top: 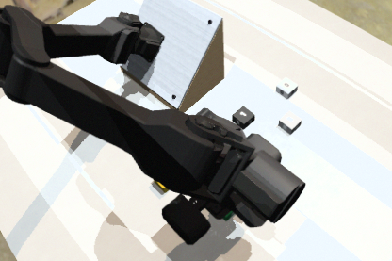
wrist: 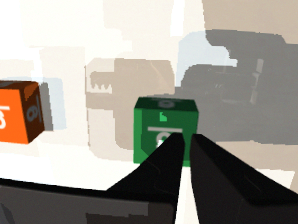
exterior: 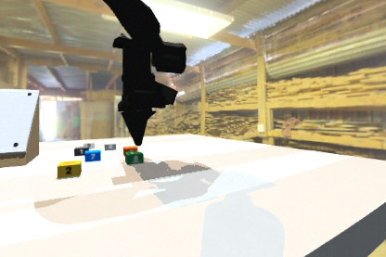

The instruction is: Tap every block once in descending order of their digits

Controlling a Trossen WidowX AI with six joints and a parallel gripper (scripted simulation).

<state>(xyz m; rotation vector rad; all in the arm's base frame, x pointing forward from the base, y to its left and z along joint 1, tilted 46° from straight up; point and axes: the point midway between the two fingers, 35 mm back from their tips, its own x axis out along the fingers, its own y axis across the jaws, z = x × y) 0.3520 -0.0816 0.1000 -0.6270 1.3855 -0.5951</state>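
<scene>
My gripper (exterior: pixel 138 143) (wrist: pixel 185 143) is shut and empty, its tips pointing down just above the green block (exterior: pixel 135 158) (wrist: pixel 149 116). The tips overlap its face in the wrist view, so its underlined digit is partly hidden. The orange block (exterior: pixel 130 149) (wrist: pixel 11 114) is beside it, with an underlined digit. The yellow block (top: pixel 161 185) (exterior: pixel 69 170) reads 2, the blue block (exterior: pixel 93 156) 7 and the black block (top: pixel 243 118) (exterior: pixel 81 151) 1. Two whitish blocks, one (top: pixel 286 88) farther back and one (top: pixel 289 122) nearer, have digits too small to read. The arm hides blue and orange in the top view.
A slanted white panel (top: pixel 179 38) (exterior: pixel 16 121) on a wooden wedge stands on the table beyond the blocks in the top view and at the left in the exterior view. The arm's shadow falls around the green block.
</scene>
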